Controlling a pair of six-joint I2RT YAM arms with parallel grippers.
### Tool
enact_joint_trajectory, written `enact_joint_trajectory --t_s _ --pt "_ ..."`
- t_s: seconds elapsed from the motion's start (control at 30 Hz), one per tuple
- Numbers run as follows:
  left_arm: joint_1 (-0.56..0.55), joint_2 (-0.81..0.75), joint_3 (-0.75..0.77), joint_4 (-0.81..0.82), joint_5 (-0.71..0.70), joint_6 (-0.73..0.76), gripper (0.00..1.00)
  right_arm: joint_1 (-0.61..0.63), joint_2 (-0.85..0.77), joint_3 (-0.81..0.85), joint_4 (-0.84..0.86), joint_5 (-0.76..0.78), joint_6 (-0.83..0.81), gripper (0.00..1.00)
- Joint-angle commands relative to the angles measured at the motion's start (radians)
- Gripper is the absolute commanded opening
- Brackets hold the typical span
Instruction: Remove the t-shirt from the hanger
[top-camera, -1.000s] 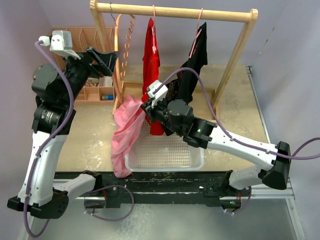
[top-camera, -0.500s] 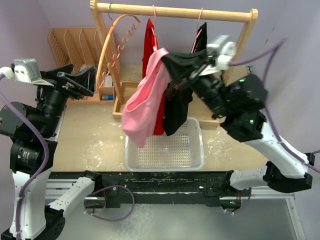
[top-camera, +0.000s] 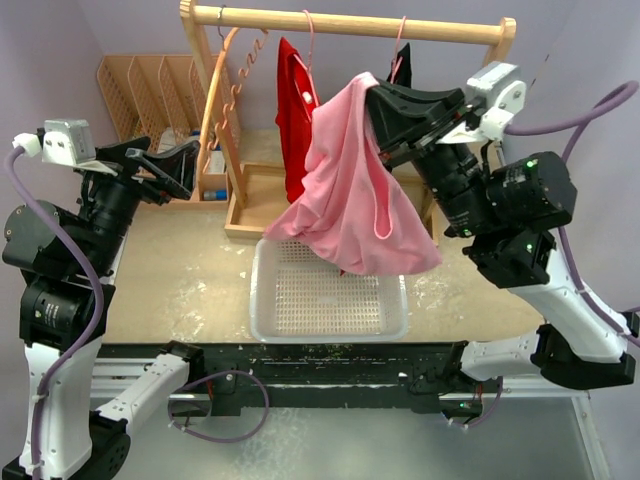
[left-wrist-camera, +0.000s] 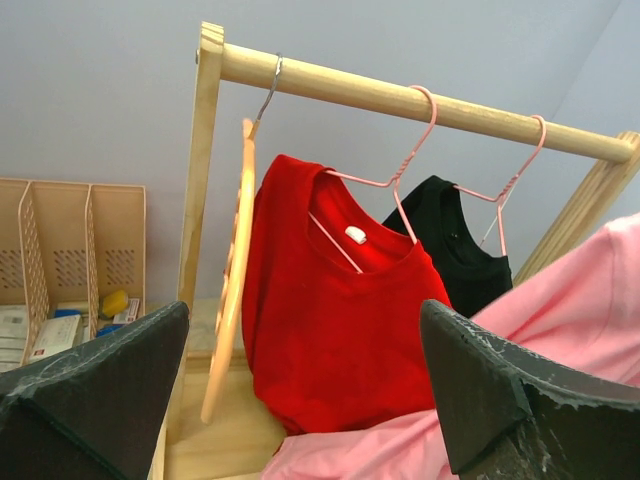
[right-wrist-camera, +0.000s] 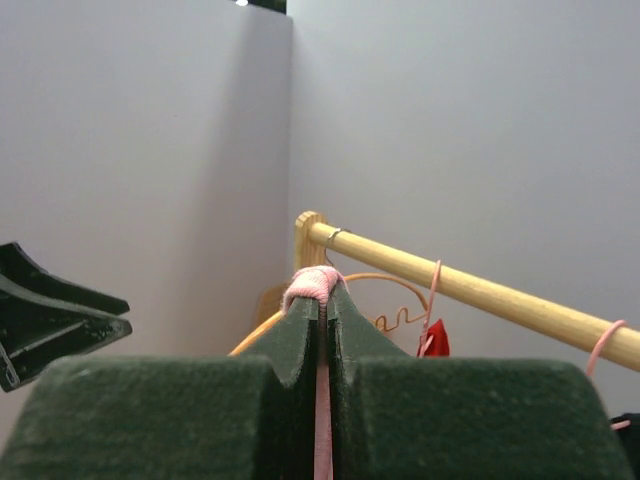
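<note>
- The pink cotton t-shirt (top-camera: 355, 200) hangs in the air over the middle of the bench (top-camera: 180, 260). It is bunched at its top edge and spreads out wide below. Its lower hem hangs over the far right part of the white perforated plastic basket (top-camera: 330, 336).
- The right claw (right-wrist-camera: 322, 300) is closed tight on a fold of the pink fabric, which shows as a small roll pinched between the tips in the right wrist view. The claw is raised near the middle of the round wooden rail (top-camera: 350, 24).
- The shirt is apart from the flat orange wavy-edged hanger (left-wrist-camera: 232, 290), which hangs by a metal hook at the left end of the rail.
- A red t-shirt (left-wrist-camera: 320, 330) and a black t-shirt (left-wrist-camera: 455, 250) hang on thin pink wire hangers further along the rail. The red one is next to the orange hanger.
- The left claw (top-camera: 178, 168) is spread wide and holds nothing. It is raised over the left edge of the bench and faces the rack.
- The basket sits at the near edge of the bench, about midway along it.
- A peach slotted desk organiser (top-camera: 140, 85) stands at the far left corner.
</note>
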Motion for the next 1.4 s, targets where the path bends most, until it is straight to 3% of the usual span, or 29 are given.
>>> enact_joint_trajectory --t_s 0.0,0.6,0.87,1.03,1.37 --pt "0.003 0.003 -0.004 0.005 0.019 0.016 0.99 0.003 -0.065 0.101 0.11 0.009 -0.043 0.0" --pt "0.004 0.02 -0.015 0.007 0.018 0.013 0.99 0.003 -0.167 0.045 0.161 0.039 -0.068 0.0" --pt "0.003 0.014 -0.056 0.011 0.019 0.006 0.99 0.004 -0.147 -0.085 0.152 0.072 0.006 0.0" --pt "0.003 0.007 -0.089 0.012 0.01 0.002 0.99 0.003 -0.112 -0.163 0.12 0.002 0.103 0.0" --pt "0.003 -0.007 -0.137 0.019 0.011 -0.01 0.99 0.004 -0.018 -0.152 0.043 -0.198 0.242 0.0"
